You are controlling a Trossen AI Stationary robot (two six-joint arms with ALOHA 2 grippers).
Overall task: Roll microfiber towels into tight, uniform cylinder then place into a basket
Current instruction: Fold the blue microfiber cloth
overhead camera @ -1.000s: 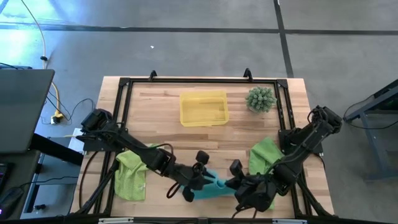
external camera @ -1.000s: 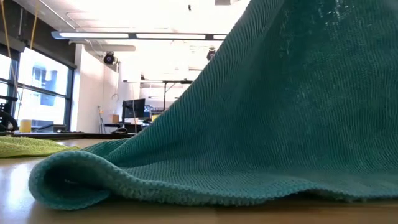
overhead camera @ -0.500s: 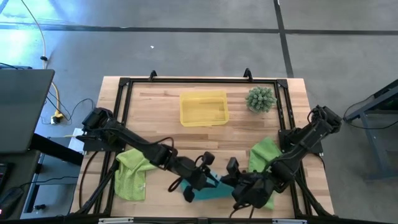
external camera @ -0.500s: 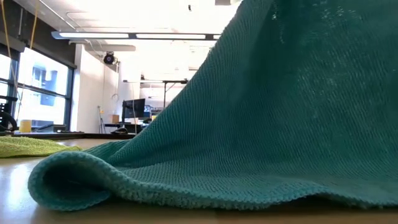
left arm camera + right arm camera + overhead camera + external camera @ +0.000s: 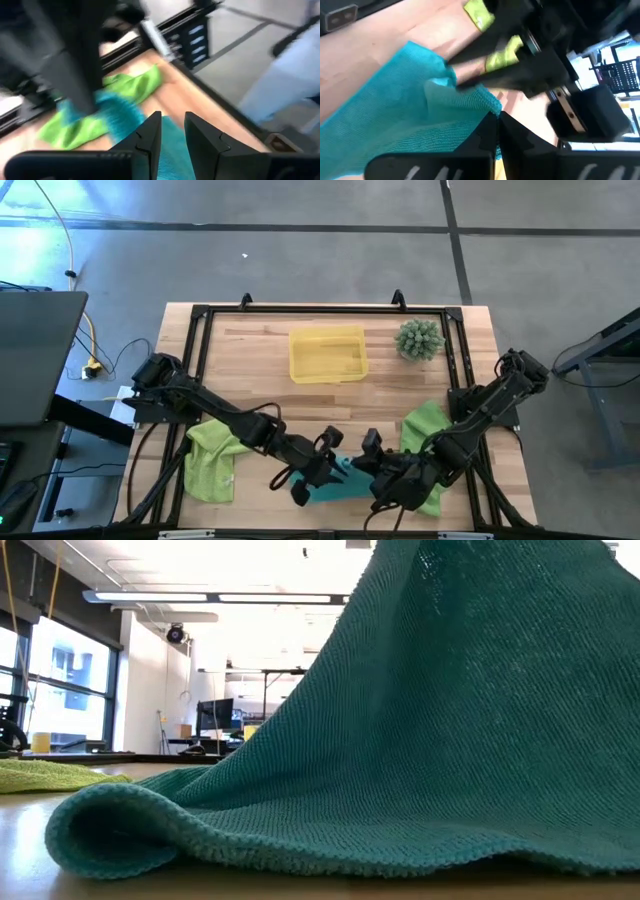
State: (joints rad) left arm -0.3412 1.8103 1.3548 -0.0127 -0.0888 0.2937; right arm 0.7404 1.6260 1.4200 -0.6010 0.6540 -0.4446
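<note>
A teal microfiber towel (image 5: 340,482) lies near the table's front edge, held up by my right gripper. My left gripper (image 5: 330,463) comes in from the left and is part open beside it. My right gripper (image 5: 368,463) comes in from the right and is shut on it. In the low view the teal towel (image 5: 420,740) rises in a steep slope, and its folded lower edge (image 5: 110,840) rests on the wood. One lime-green towel (image 5: 212,460) lies crumpled at front left, another (image 5: 425,435) at front right. The yellow basket (image 5: 327,353) stands at the back centre. My left gripper is beside a raised part of the teal towel, with nothing between its two fingers. The fingers slant down from the table's left. The towel's lower part lies on the table. My right gripper pinches the towel's edge (image 5: 487,107) between its shut fingers. They slant down from the table's right. From the hold the cloth (image 5: 395,115) runs down to the wood.
A spiky green plant (image 5: 418,340) stands at the back right beside the basket. A black frame (image 5: 300,310) runs around the tabletop. Bare wood (image 5: 260,390) lies between the basket and the grippers.
Both wrists have turned a little in place, and the right one still holds the towel. The towel's raised slope has grown steeper and shifted a little to the left in the low view. Its folded edge on the table has stayed where it was.
</note>
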